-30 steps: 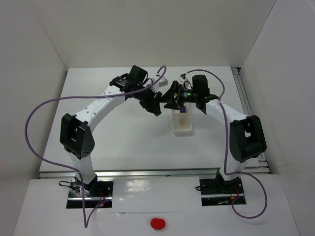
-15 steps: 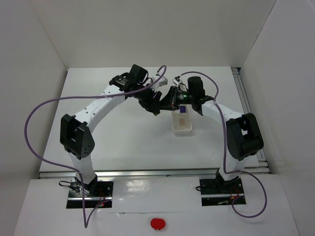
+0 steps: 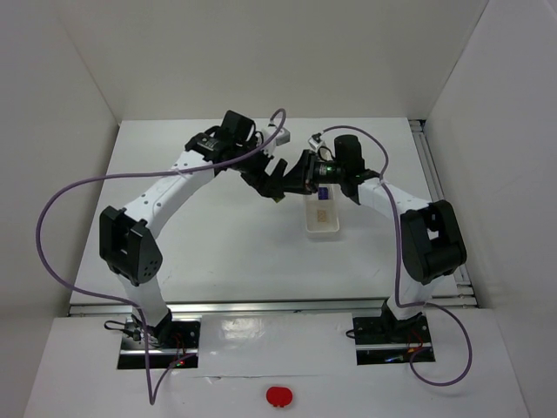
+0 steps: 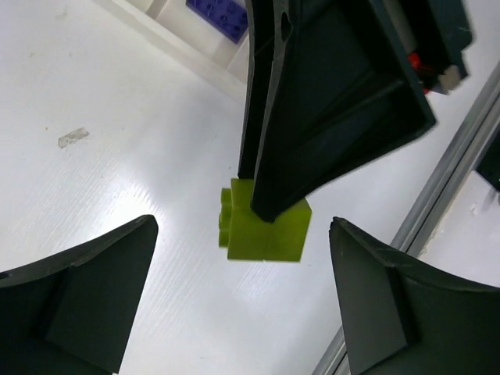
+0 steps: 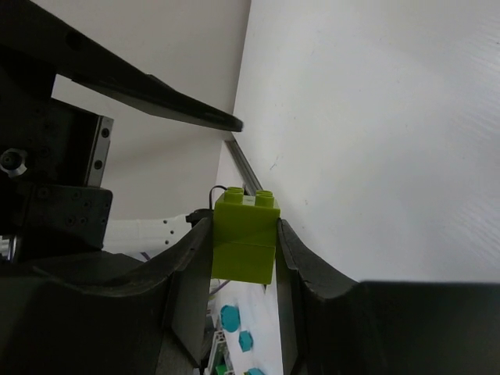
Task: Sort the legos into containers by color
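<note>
The yellow-green lego [image 5: 244, 234] hangs above the table, pinched between the fingers of my right gripper [image 5: 244, 228], which is shut on it. From the left wrist view the same lego [image 4: 269, 234] sits under the right gripper's dark fingers [image 4: 312, 117], and my left gripper [image 4: 242, 301] stands wide open around it without touching. From above, both grippers meet left of the containers tray [image 3: 322, 230]: the left gripper [image 3: 271, 178], the right gripper [image 3: 283, 192]. A purple-blue lego [image 3: 324, 192] [image 4: 223, 16] and a cream lego [image 3: 322, 213] lie in separate compartments.
A metal rail [image 3: 426, 174] runs along the table's right edge. White walls close in the back and both sides. A purple cable [image 3: 78, 187] loops off the left arm. A small scrap [image 4: 72, 137] lies on the table left of the tray.
My left gripper has opened wide and let go of the yellow-green lego. My right gripper closed on that lego and now holds it alone. The left arm shifted slightly back.
</note>
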You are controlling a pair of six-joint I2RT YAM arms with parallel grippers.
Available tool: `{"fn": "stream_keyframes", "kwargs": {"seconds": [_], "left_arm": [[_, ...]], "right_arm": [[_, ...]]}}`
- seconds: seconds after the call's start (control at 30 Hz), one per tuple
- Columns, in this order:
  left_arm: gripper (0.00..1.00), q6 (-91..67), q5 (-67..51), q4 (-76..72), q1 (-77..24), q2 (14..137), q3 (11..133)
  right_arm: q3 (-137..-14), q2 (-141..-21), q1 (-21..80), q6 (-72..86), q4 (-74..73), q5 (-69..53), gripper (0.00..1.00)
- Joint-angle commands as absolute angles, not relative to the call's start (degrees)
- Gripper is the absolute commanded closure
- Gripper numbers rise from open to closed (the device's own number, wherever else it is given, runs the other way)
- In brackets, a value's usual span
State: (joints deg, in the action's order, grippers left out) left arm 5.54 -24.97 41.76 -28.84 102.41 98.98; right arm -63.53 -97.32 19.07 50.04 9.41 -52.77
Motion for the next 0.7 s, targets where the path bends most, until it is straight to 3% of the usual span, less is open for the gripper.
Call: {"fn": "stream_keyframes", "kwargs": {"seconds": [0.0, 0.1, 0.2, 0.4, 0.47, 0.67], "left_arm": [[0.0, 3.35, -30.3, 38.58, -26.03, 97.3, 97.3], [0.0, 1.94, -35.49, 36.48, -23.21, 94.75, 94.4], [0.0, -4.97, -49.51, 29.29, -15.33, 90.36, 87.21], [0.0, -40.17, -66.51, -13.21, -9.23, 88.76, 62.53], [0.0, -47.08, -67.93, -27.6, -9.75, 90.34, 59.87], [0.0, -64.41, -70.93, -48.94, -12.57, 99.13, 58.36]], "right_arm": [[-63.9, -95.27, 18.46, 49.92, 12.3, -52.04, 0.99], [-63.9, -95.27, 17.84, 49.92, 12.3, -52.03, 0.99], [-63.9, -95.27, 17.84, 49.23, 12.3, -51.5, 0.99], [-63.9, -94.75, 17.31, 46.5, 11.25, -52.03, 0.99], [-63.9, -94.75, 16.79, 45.89, 11.25, -52.03, 0.99], [-63.9, -94.22, 16.79, 44.65, 12.91, -56.51, 0.99]]}}
